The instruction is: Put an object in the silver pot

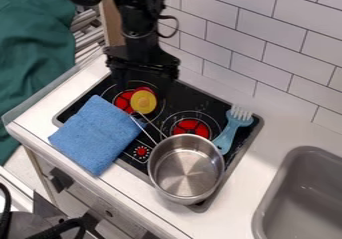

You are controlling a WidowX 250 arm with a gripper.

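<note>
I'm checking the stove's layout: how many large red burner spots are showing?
2. One burner is partly hidden behind the yellow object; the other burner lies just beyond the silver pot. The silver pot may hide more.

Silver pot (pixel 186 170): overhead access open.
Low passage across the stovetop (pixel 207 103) is obstructed by wire handle (pixel 153 125) and blue brush (pixel 229 133).
</note>
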